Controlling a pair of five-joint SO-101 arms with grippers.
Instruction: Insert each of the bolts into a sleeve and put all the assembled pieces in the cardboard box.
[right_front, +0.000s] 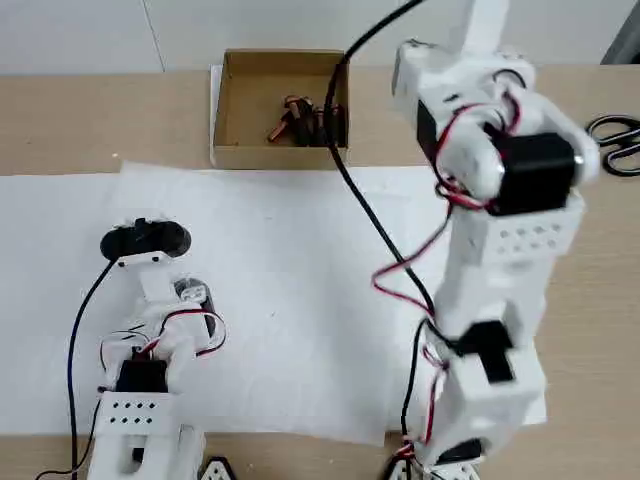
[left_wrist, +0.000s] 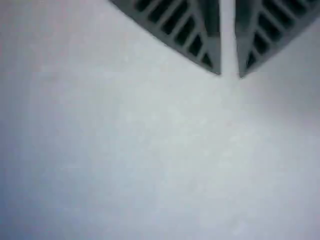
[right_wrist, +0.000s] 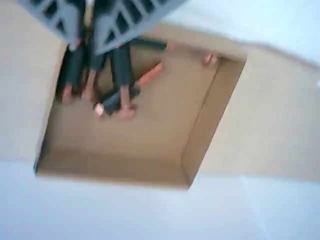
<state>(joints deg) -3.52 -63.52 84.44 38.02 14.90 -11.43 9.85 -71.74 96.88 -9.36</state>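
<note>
Looks like the bolt-and-sleeve pieces (right_front: 305, 122) are all piled in the cardboard box (right_front: 222, 110), so the right gripper (right_wrist: 86, 46) hangs clenched and seemingly empty just above them, and the left gripper (left_wrist: 229, 72) sits pinched shut on nothing over the white paper (right_front: 300, 280).

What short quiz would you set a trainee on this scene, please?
1. True or false: the box is empty.
2. What lies under the left gripper? A: paper; B: a tray; C: a plate.
3. Which gripper is above the box?
Key: 1 false, pieces lie in it; 2 A; 3 the right gripper.
</note>
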